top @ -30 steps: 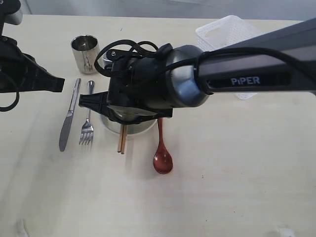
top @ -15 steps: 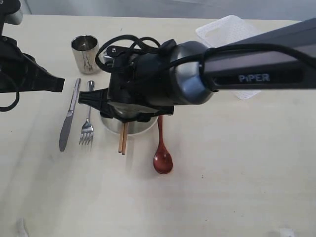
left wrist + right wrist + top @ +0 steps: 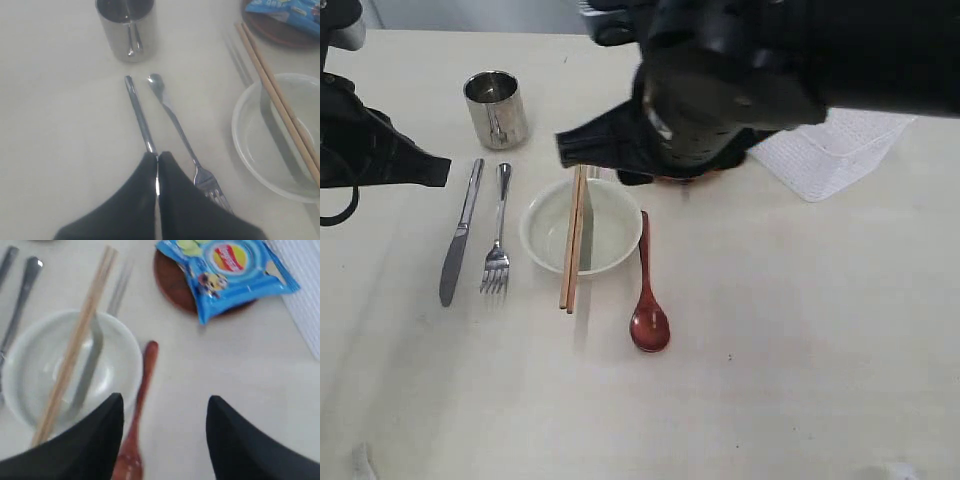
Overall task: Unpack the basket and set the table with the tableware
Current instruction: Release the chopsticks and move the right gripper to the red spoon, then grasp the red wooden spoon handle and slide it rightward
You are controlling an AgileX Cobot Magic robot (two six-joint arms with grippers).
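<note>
Bowl sits upright on the desk, left of centre in the exterior view. Chopsticks lie side by side across its rim, running 12 to 6, with the ends sticking out past the rim on both sides. Spoon is just beside the bowl at 3 o'clock, scoop end toward 5. Fork is at 9 o'clock, tines pointing to 6. Knife is just beyond it, parallel and apart. Cup stands upright at 10 to 11 o'clock. Plate is at 1 o'clock of the bowl, with the blue crisp packet lying on it. Basket is farther out at 2 o'clock, partly hidden by the right arm.

Right gripper: released, jaws wide apart, hovering over the spoon handle beside the bowl.

Left gripper: clenched, jaws pressed together, out at 9 o'clock. The wrist view puts its tips over the knife, which lies flat on the desk.
</note>
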